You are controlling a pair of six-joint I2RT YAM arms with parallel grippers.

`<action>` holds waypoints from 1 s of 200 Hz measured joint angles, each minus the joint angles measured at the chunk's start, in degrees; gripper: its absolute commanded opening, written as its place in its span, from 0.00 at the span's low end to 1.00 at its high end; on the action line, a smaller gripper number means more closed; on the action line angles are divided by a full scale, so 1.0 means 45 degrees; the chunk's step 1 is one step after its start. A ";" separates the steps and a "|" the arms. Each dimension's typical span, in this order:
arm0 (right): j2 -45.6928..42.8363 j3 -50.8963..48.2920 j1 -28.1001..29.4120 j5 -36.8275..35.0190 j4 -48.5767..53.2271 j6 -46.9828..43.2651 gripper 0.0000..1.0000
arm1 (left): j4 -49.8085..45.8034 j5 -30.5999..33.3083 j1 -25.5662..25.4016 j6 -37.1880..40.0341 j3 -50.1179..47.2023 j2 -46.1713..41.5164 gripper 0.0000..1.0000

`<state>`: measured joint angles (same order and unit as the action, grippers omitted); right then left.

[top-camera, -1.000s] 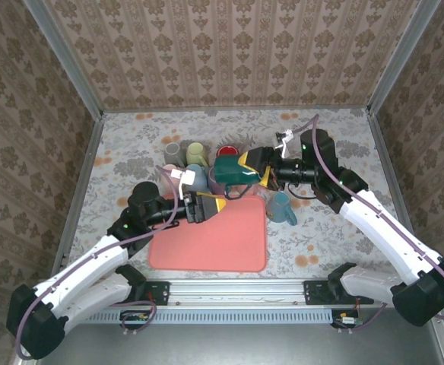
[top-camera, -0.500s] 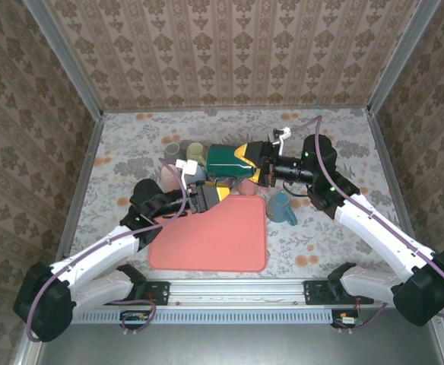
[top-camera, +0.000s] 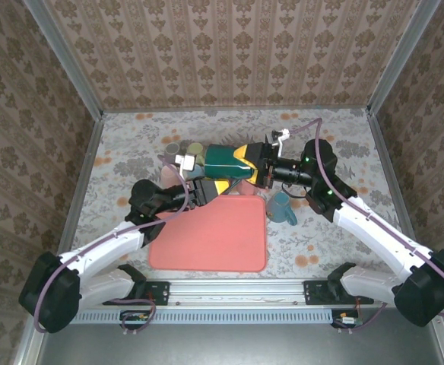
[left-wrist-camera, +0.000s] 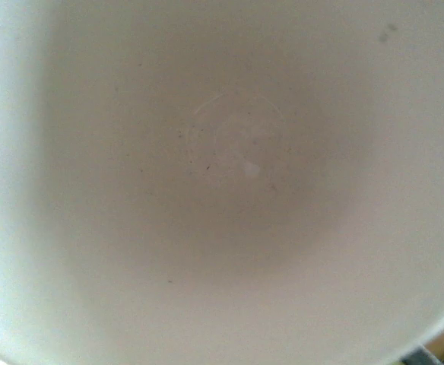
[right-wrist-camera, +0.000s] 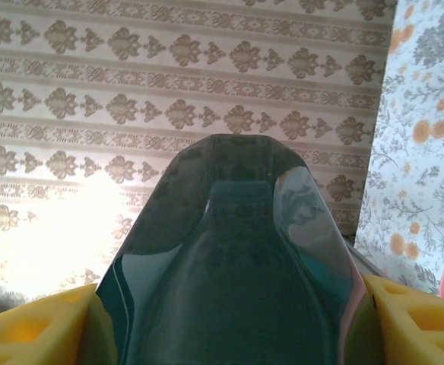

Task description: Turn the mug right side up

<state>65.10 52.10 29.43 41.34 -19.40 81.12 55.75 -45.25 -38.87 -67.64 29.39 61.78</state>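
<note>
Right gripper (top-camera: 248, 167) clamps green mug (top-camera: 223, 160) sideways over red mat's (top-camera: 207, 243) far edge. Left gripper (top-camera: 213, 188) is closing its fingers beside it. A mistimed release drops the mug.

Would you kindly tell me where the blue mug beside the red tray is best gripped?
Grip the blue mug by its rim from above, one finger inside, one outside, on the side away from the handle. It appears to stand upright, mouth up, handle toward the near right.

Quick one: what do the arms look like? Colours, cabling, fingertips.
The left arm and right arm match: white shell links, black joints and black bases. A purple cable loops along each one. The fingers are yellow blocks with moulded recesses.
</note>
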 measured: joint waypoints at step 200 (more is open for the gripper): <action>-0.3837 0.1268 -0.1676 -0.4527 1.1302 -0.9054 1.00 | -1.9084 0.6887 -0.4172 1.0462 0.4575 -0.0733 0.00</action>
<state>47.83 57.80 21.89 20.97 31.46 40.38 -30.13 -14.26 -57.65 -20.56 49.98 58.48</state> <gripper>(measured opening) 0.999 0.180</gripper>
